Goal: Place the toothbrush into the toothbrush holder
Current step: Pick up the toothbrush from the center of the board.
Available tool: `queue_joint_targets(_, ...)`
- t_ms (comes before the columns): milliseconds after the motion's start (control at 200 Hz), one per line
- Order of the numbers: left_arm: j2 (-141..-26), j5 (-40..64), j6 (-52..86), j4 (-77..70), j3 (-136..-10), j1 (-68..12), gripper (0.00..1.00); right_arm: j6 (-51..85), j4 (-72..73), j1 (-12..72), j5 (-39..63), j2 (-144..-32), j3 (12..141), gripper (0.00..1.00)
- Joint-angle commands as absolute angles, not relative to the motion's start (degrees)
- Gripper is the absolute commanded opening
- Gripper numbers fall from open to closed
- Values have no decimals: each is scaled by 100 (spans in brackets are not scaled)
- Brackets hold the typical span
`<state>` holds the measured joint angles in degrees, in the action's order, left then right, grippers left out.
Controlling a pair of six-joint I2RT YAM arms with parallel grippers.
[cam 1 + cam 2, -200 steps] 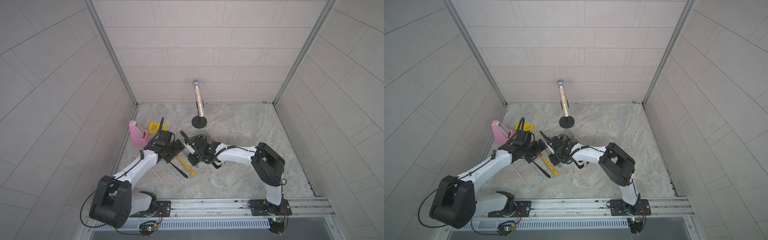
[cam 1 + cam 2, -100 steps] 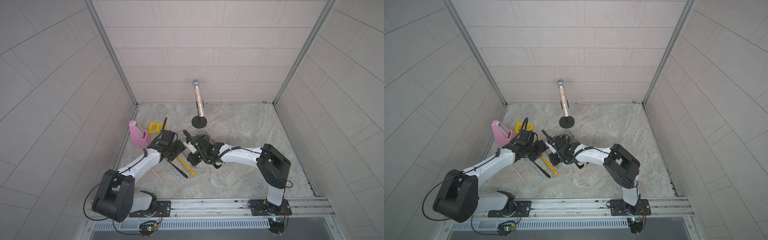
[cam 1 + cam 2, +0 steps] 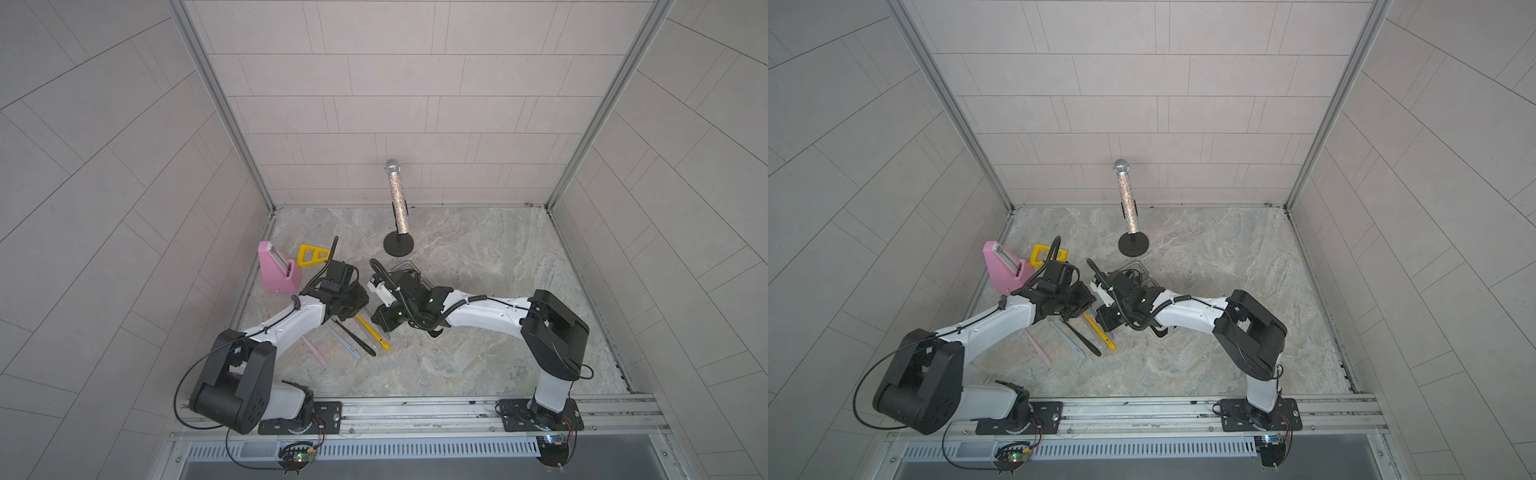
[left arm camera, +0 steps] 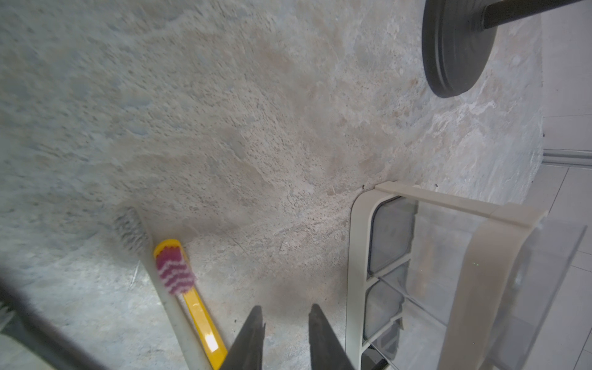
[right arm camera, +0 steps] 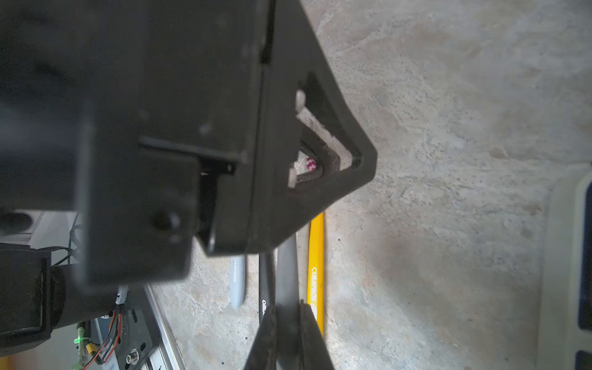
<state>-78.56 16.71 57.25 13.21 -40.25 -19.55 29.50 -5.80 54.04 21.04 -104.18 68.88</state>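
Note:
Several toothbrushes lie side by side on the stone floor: yellow (image 3: pixel 372 332), black (image 3: pixel 353 337), grey-blue (image 3: pixel 343 341) and pink (image 3: pixel 313 351). My right gripper (image 5: pixel 286 309) is shut on the grey handle of a toothbrush (image 5: pixel 287 272) raised off the floor. Another brush's grey bristles (image 4: pixel 129 229) show next to the yellow brush's pink-white head (image 4: pixel 175 269). My left gripper (image 4: pixel 285 309) hovers over bare floor, jaws narrowly apart and holding nothing. Close beside it stands the cream toothbrush holder (image 4: pixel 355 256) with its clear box. My right arm mostly hides the holder (image 3: pixel 406 266) in both top views.
A glittery microphone (image 3: pixel 397 195) stands on a black round base (image 3: pixel 399 245) at the back. A pink wedge block (image 3: pixel 276 270) and a yellow triangle (image 3: pixel 311 254) sit by the left wall. The two grippers (image 3: pixel 359 305) (image 3: pixel 384 326) are close together; the left one's body fills much of the right wrist view (image 5: pixel 224 128).
My left gripper's jaws have narrowed a lot and it has edged slightly to the right. The right gripper has stayed shut in place.

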Motion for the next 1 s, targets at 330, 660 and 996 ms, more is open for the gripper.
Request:
queue_joint_targets(330,-7741,1207,5509,1712,-4230,-2073,0,3125,-449,5502,2232,-10227,6795,8)
queue_joint_targets(660,-7369,342,4880,2701,-4738,-2308,0,2906,-1169,5444,1805,-9579,6780,50)
queue_joint_targets(996,-7031,-753,3989,3291,-5682,-3025,0,3130,-1995,4194,1143,-7869,5932,57)
